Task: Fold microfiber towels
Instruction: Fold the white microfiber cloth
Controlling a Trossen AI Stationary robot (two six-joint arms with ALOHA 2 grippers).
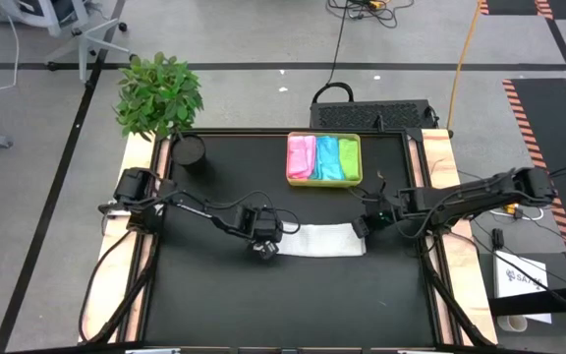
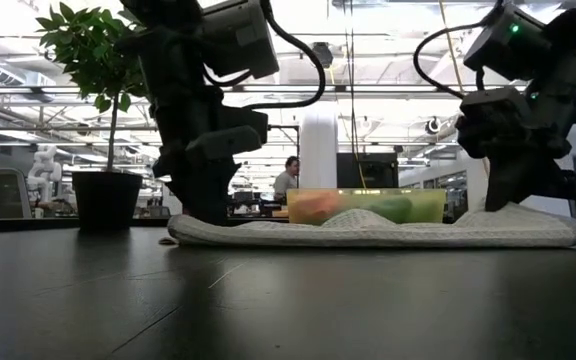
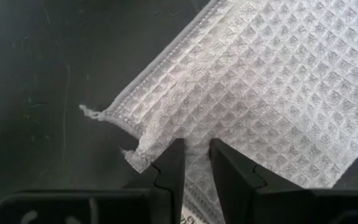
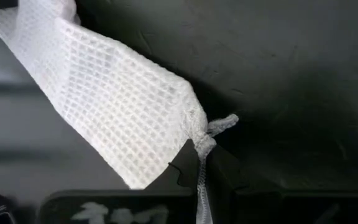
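Note:
A white waffle-weave towel lies on the black table as a folded strip running left to right, flat in the low view. My left gripper is shut on its left end. My right gripper is shut on its right end. A yellow-green tray at the far middle holds folded pink, blue and green towels. My left gripper pinches the towel's left end beside a hemmed corner between its two fingers, coming from above. The cloth spreads flat on the table past the fingertips; one layer or several, I cannot tell. My right gripper pinches a bunched corner of the towel's right end between its two fingers, coming from above. A hem edge runs down between the fingers. The rest of the strip lies away from the fingers on the table.
A plant in a dark round pot stands at the far left corner. Bare black table stretches toward the near edge. A person sits in the room behind.

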